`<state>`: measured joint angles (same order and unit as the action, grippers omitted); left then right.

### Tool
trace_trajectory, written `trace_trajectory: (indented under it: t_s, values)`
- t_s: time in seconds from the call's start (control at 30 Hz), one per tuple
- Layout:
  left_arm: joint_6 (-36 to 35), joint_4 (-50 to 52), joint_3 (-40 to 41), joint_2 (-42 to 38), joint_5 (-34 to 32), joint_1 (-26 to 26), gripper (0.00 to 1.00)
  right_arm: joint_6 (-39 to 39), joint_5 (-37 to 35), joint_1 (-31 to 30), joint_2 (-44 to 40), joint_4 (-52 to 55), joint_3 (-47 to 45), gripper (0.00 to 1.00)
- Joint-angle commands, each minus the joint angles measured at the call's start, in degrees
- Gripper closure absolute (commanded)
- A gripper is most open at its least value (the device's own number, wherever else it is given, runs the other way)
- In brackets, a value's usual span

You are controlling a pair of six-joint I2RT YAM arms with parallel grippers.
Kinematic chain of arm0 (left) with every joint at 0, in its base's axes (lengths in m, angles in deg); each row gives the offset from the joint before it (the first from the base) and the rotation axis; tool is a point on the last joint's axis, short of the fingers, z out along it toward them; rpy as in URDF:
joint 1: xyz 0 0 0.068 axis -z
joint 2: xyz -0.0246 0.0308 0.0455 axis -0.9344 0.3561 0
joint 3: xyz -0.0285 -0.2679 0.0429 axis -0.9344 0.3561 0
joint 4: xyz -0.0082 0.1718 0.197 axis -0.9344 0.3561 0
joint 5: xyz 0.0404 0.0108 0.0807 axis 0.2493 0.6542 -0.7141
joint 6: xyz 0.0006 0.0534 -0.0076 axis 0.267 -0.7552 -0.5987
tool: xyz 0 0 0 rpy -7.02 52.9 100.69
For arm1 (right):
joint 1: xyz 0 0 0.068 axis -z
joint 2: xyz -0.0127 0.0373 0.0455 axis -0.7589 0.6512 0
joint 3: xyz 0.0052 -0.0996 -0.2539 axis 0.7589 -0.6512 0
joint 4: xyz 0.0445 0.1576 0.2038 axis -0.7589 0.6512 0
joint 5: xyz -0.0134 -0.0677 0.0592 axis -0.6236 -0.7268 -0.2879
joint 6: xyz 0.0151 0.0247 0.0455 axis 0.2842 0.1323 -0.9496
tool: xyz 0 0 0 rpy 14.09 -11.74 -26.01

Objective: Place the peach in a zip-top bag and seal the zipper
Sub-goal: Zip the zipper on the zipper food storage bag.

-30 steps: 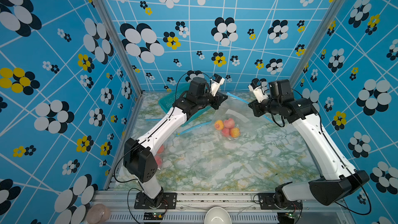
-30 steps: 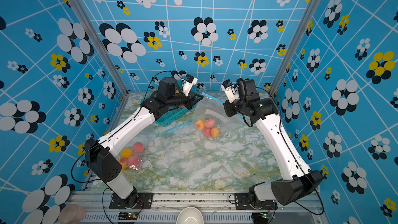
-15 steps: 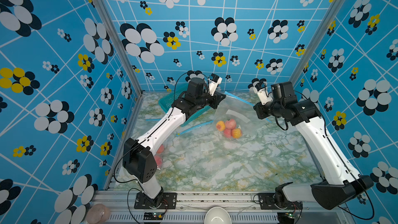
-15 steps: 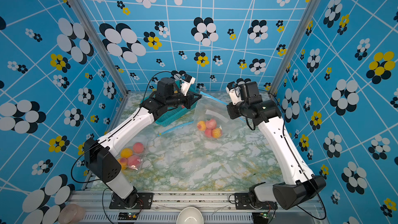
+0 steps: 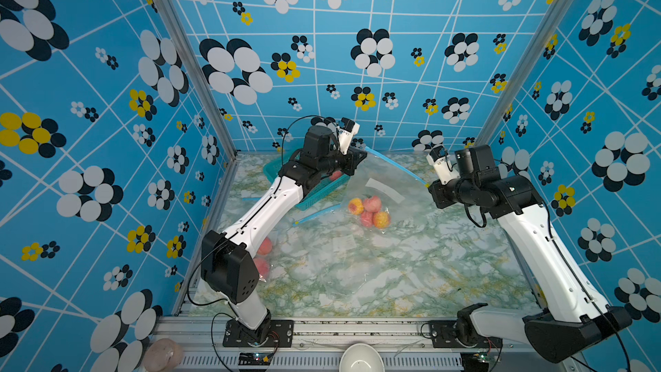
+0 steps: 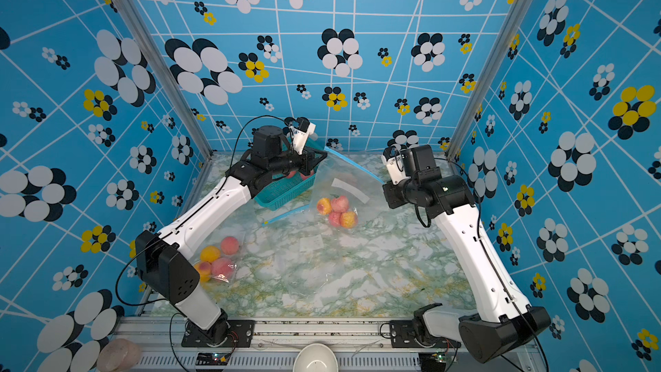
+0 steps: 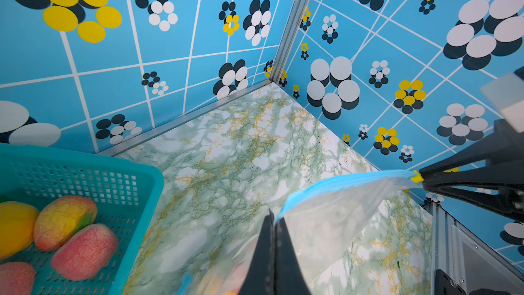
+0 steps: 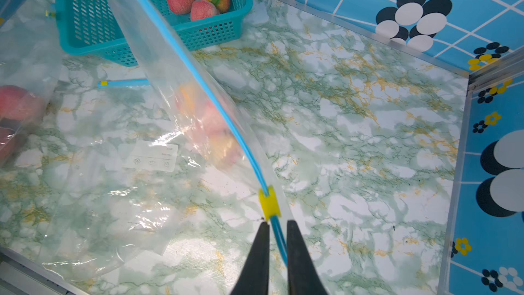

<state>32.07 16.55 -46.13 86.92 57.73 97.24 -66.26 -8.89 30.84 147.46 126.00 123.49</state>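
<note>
The zipper (image 5: 397, 167) looks closed: left pincer (image 7: 273, 217) pinches the bag (image 5: 384, 187), right pincer (image 8: 276, 224) sits a little apart round it, so next let go.

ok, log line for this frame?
left gripper shut on bag corner | right gripper at zipper end past yellow slider, grip unclear | peaches inside | bag top stretched between grippers

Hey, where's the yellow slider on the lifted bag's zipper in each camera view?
Both top views: small yellow plastic zipper slider right of centre, at the right pincer's tip.
Left wrist: at the blue zipper's far end.
Right wrist: just ahead of that pincer.
Shared landmark: teal plastic mesh basket.
</note>
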Motion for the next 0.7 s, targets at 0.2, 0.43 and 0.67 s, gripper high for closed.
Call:
trace_trajectory:
  t_s: [0.2,0.43,0.67]
  values:
    - [1.7,-2.9,-0.2,-1.9,-0.2,-1.2,1.0,-1.9,-4.4,0.6,-3.4,3.5,-2.5,0.84]
    - [-0.6,-1.1,-1.0,-1.5,2.5,0.6,1.0,-4.6,-2.2,0.6,-3.4,-0.5,-0.9,0.73]
    - [-2.5,1.0,-2.5,-1.7,5.1,1.0,1.0,-0.5,7.3,5.0,-2.3,-10.3,-3.5,0.68]
